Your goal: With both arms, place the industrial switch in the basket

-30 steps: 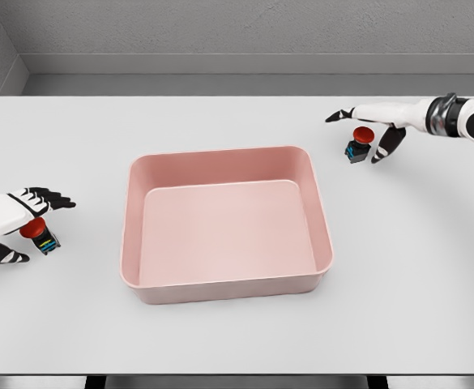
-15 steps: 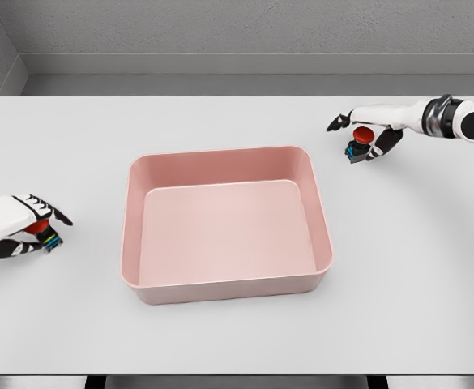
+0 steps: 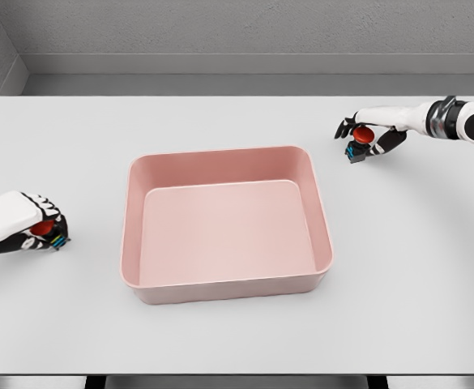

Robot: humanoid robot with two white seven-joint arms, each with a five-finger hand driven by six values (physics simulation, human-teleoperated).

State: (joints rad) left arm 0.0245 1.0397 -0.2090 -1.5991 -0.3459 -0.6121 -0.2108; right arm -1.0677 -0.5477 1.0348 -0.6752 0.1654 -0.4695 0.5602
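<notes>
Two industrial switches are in play, one at each side of the frame, and both sit on the white desk (image 3: 220, 340) well apart from the pink basket (image 3: 137, 243) in the middle. At the far left edge, the left hand (image 3: 27, 224) is curled around the left switch (image 3: 44, 231), whose red button and dark base peek out between the black-tipped fingers; it looks like a grasp, though most of the switch is hidden by the hand. At the upper right, the right hand (image 3: 366, 134) has its thumb and fingers wrapped around the right switch (image 3: 361, 143), the red cap tucked under the palm and the dark body showing below. Neither switch appears lifted yet; both seem to rest on the desk. The main risk from here is a weak pinch: these are small, top-heavy parts with a rounded cap, so a grip that bears mostly on the cap could let the body swing or slip out on the lift. Each hand must also clear the basket's raised wall; a low carry could knock a switch against the rim or shove the basket sideways. Releasing near the rim could leave a switch outside.
</notes>
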